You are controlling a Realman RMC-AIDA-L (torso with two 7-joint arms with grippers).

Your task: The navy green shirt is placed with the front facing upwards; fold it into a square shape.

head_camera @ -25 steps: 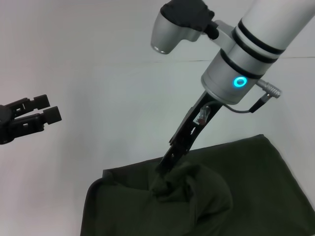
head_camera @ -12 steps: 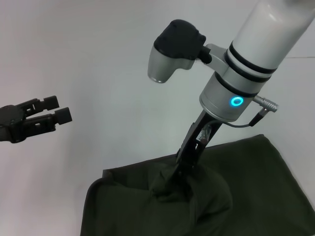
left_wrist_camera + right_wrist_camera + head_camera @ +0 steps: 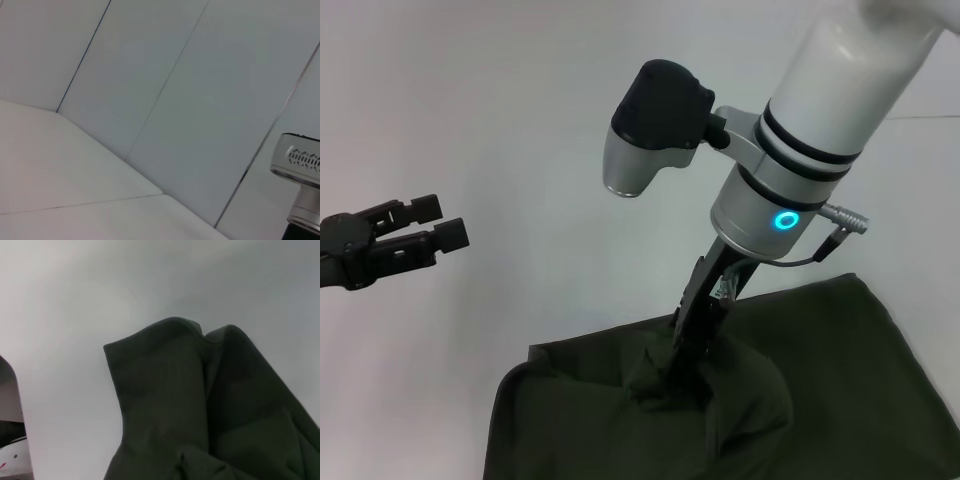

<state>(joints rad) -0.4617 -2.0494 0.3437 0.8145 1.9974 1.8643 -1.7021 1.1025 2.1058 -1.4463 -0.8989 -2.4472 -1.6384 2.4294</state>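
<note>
Navy green shirt (image 3: pixel 820 380), soft, limp and light, best pinched at a hem or corner: spread dark olive across the near white table (image 3: pixel 520 120), no print showing, bunched into a peak mid-cloth. Right gripper (image 3: pixel 685 355) planted in that bunch, jaws' state unclear. Farther left, left gripper (image 3: pixel 445 222) aloft, unclenched, empty.

Plain white table (image 3: pixel 500 110) under even light, pale panelled wall (image 3: pixel 200 100) behind.

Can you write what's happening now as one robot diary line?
right gripper: pinching navy green shirt, bunched | left gripper: open, idle left | fold: unfinished
</note>
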